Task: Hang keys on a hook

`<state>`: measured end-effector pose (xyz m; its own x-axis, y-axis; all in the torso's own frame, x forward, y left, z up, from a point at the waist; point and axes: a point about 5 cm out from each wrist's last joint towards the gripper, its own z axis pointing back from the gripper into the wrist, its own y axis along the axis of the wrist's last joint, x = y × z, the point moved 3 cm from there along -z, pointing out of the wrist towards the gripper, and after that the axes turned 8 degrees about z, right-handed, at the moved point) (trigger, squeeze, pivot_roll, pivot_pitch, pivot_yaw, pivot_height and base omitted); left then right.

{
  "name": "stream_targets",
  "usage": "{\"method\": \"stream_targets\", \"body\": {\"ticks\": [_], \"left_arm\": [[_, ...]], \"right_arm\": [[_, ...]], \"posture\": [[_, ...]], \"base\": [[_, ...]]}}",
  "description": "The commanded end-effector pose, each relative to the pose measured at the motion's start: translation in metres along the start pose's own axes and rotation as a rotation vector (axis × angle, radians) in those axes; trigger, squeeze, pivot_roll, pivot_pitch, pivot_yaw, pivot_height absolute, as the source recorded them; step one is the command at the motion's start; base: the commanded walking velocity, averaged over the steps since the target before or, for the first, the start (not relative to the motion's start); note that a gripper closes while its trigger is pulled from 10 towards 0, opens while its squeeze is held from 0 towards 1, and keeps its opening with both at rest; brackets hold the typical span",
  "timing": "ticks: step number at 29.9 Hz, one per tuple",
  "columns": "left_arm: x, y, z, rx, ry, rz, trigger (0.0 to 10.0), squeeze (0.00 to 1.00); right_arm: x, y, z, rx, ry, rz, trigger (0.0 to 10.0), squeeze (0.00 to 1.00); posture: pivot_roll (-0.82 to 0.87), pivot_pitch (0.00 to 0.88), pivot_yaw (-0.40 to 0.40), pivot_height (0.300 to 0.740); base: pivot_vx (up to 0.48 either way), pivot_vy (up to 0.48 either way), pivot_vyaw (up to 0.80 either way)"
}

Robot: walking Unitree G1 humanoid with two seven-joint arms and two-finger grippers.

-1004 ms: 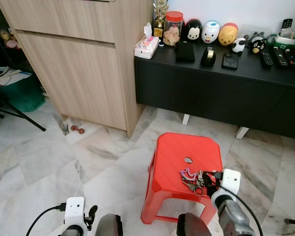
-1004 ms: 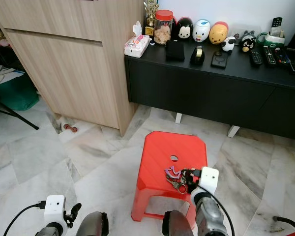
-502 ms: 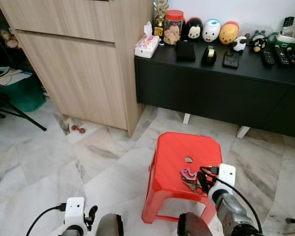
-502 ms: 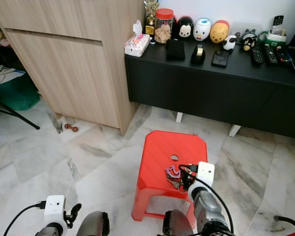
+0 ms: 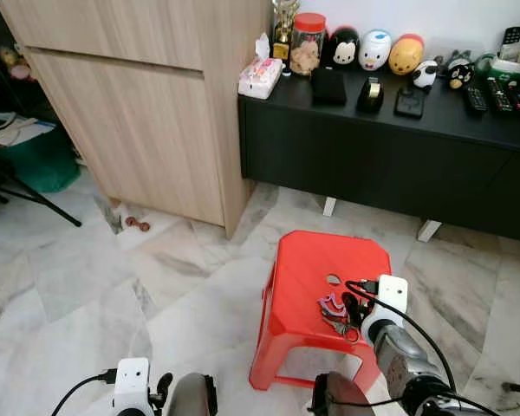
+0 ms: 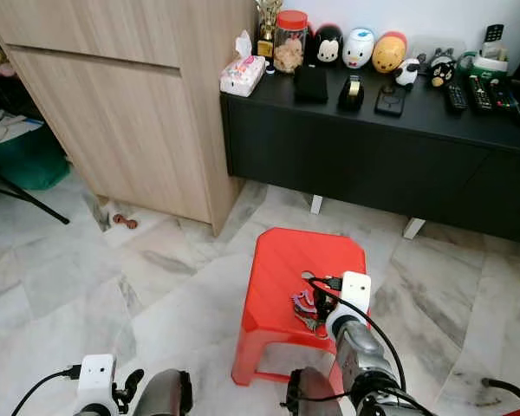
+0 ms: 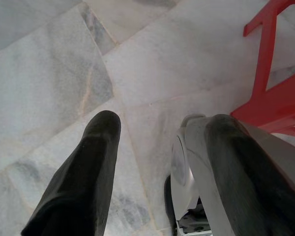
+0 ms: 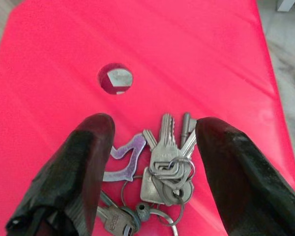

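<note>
A bunch of silver keys (image 8: 163,169) with a purple tag (image 8: 125,160) lies on the seat of a red plastic stool (image 5: 312,269), near its front right corner. My right gripper (image 8: 152,135) hovers just above the keys (image 5: 334,314), open, one black finger on each side of the bunch. The fingers (image 8: 83,162) do not touch the keys. My left gripper (image 7: 152,132) hangs low over the marble floor beside a red stool leg (image 7: 268,64), open and holding nothing.
A black low cabinet (image 5: 390,165) with toys, jars and remotes stands behind the stool. A tall wooden cupboard (image 5: 147,113) is at the back left. A green bin (image 5: 35,160) and a black stand leg (image 5: 35,204) are at far left. Marble floor (image 5: 113,286) surrounds the stool.
My right gripper has moved forward and left over the stool until its fingers straddle the keys. The head camera has shifted slightly. The keys have not moved.
</note>
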<state>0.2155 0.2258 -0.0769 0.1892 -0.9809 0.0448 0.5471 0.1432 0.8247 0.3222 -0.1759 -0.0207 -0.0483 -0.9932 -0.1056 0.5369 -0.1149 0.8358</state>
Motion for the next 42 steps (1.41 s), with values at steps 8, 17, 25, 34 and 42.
{"method": "stream_targets", "body": {"ticks": [8, 17, 25, 34, 42], "left_arm": [[0.0, 0.07, -0.004, 0.347, 0.012, 0.004, 10.0, 0.0], [0.017, 0.127, -0.003, 0.556, -0.07, -0.042, 10.0, 0.0], [0.026, 0.125, 0.005, 0.572, -0.106, -0.079, 10.0, 0.0], [0.026, 0.127, 0.008, 0.574, -0.109, -0.085, 10.0, 0.0], [0.027, 0.126, 0.009, 0.567, -0.114, -0.089, 10.0, 0.0]], "right_arm": [[0.008, -0.014, 0.004, -0.032, -0.02, -0.008, 10.0, 0.0], [0.003, -0.024, 0.006, -0.055, -0.019, -0.027, 10.0, 0.0], [-0.002, -0.021, 0.005, -0.042, -0.009, -0.046, 10.0, 0.0], [-0.005, 0.001, 0.001, 0.056, 0.026, -0.078, 10.0, 0.0], [-0.008, -0.001, 0.002, 0.052, 0.039, -0.057, 0.0, 0.0]], "posture": [[0.12, 0.246, -0.078, 0.613], [0.13, 0.271, -0.084, 0.613], [0.13, 0.276, -0.082, 0.613], [0.13, 0.279, -0.078, 0.613], [0.14, 0.28, -0.078, 0.613]], "base": [[0.0, 0.0, 0.0], [0.0, 0.0, 0.0], [0.0, 0.0, 0.0], [0.0, 0.0, 0.0], [0.0, 0.0, 0.0]]}}
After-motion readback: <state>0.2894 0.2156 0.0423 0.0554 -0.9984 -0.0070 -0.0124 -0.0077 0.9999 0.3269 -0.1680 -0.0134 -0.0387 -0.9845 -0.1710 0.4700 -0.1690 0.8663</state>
